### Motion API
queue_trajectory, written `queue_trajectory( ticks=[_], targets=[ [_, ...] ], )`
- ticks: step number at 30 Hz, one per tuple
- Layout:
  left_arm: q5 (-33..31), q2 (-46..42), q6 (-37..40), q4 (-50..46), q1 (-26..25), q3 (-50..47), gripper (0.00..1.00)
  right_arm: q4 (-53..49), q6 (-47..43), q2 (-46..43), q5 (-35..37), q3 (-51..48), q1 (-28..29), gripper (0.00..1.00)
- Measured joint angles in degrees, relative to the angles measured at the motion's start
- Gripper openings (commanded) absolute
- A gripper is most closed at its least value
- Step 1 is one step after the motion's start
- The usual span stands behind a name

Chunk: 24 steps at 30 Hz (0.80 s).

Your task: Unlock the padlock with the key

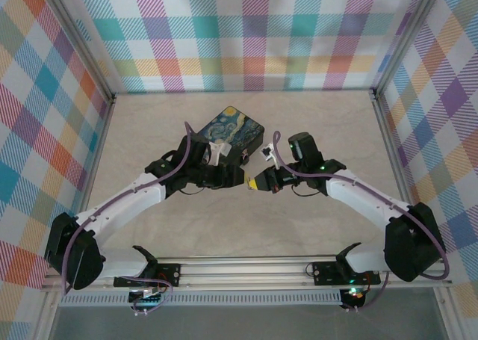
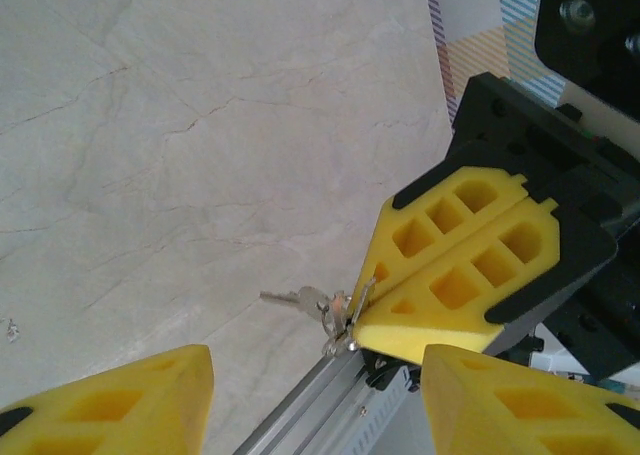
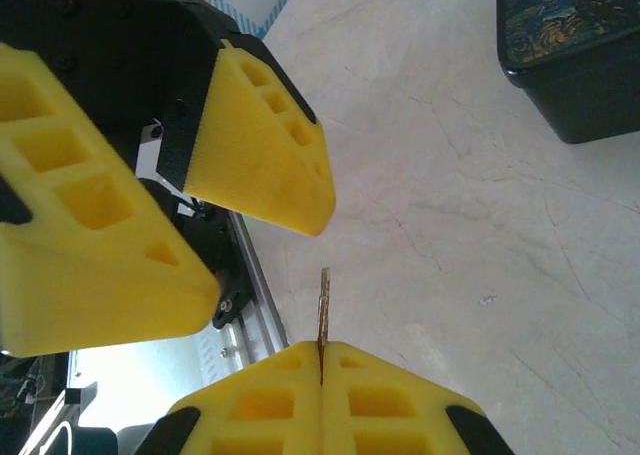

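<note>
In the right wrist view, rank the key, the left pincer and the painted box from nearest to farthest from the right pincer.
1. key, pinched in the right pincer, bottom centre.
2. left pincer, open, upper left, beside the key's tip.
3. painted box, upper right corner, well beyond both.

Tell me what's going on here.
The right tool is shut on a small silvery key, pinched edge-on so that it pokes out past the tips. The left tool faces it well above the table, jaws apart and holding nothing. A dark box with a painted lid sits behind them.
</note>
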Motion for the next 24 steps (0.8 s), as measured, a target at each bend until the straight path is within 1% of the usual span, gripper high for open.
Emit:
queue_trajectory(
  ticks=[4, 7, 14, 16, 22, 24],
  targets=[
    [0.44, 0.57, -0.63, 0.92, 0.57, -0.17, 0.48, 0.59, 0.20, 0.28, -1.27, 0.00, 0.00, 0.00],
    [0.72, 1.07, -1.44, 2.71, 0.96, -0.24, 0.41, 1.73, 0.57, 0.28, -2.05, 0.00, 0.00, 0.00],
    [1.86, 1.22, -2.34, 5.35, 1.29, -1.18, 0.38, 3.54, 1.88, 1.22, -3.61, 0.00, 0.00, 0.00],
    [2.10, 1.22, -2.69, 5.95, 1.46, -1.66, 0.34, 3.69, 1.95, 1.55, -3.78, 0.00, 0.00, 0.00],
    [2.67, 1.09, -3.26, 6.64, 2.08, -2.40, 0.31, 4.96, 3.17, 1.84, -4.24, 0.00, 0.00, 0.00],
    [3.02, 1.07, -3.39, 6.91, 2.29, -2.67, 0.29, 5.27, 3.41, 2.21, -4.50, 0.15, 0.00, 0.00]
  ],
)
